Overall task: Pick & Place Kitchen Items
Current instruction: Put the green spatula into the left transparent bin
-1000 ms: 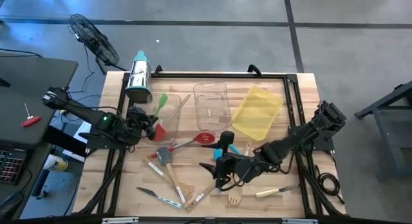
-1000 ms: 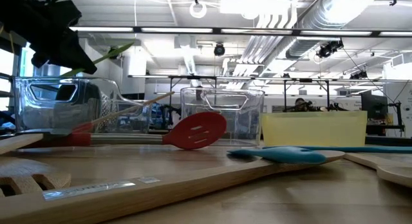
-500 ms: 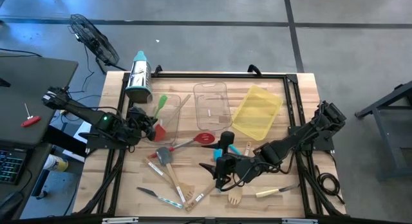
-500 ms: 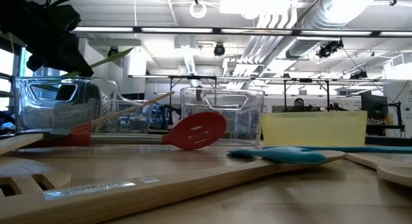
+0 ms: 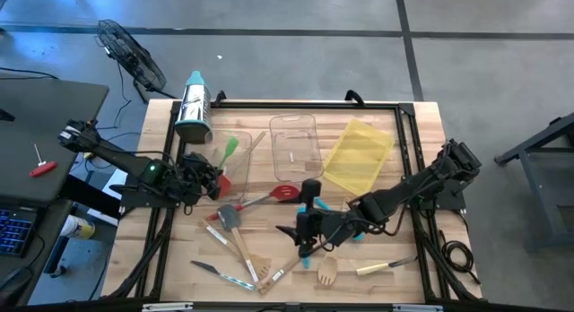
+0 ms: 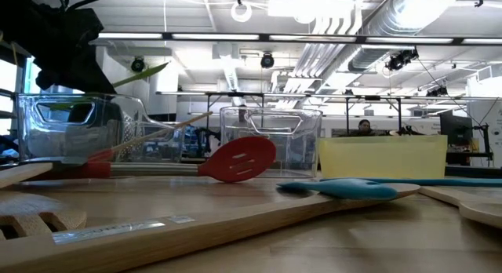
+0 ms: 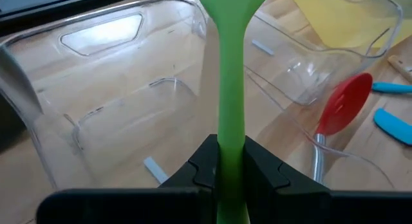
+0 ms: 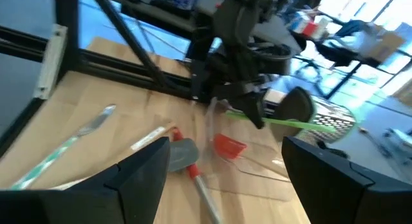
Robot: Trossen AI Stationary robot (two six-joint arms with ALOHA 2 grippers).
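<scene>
My left gripper (image 5: 211,177) is shut on a green spatula (image 5: 227,154) over the left clear bin (image 5: 238,149). It also shows in the low view (image 6: 59,38), with the spatula (image 6: 141,72) sticking out of it. My right gripper (image 5: 305,233) is open and empty above the table's middle front, fingers wide apart in the right wrist view (image 8: 225,147). A red spatula (image 5: 221,180) lies in the left bin. A red spoon (image 5: 285,193), a grey spatula (image 5: 229,217), teal spatulas (image 6: 345,188), wooden utensils (image 5: 254,263) and knives (image 5: 386,268) lie on the table. My left gripper pinches the green spatula's handle (image 7: 230,137) between its two fingers. The fingers come from the table's left side and lie along the handle. The spatula juts out past the fingertips, lifted clear, its head (image 5: 230,149) above the left bin.
A second clear bin (image 5: 294,143) and a yellow bin (image 5: 359,155) stand at the back. A steel cylinder with a teal cap (image 5: 193,110) lies at the back left. A black frame (image 5: 404,133) borders the table.
My left gripper has come down a little with the green spatula, which stays clear above the left bin. My right gripper has hardly moved.
</scene>
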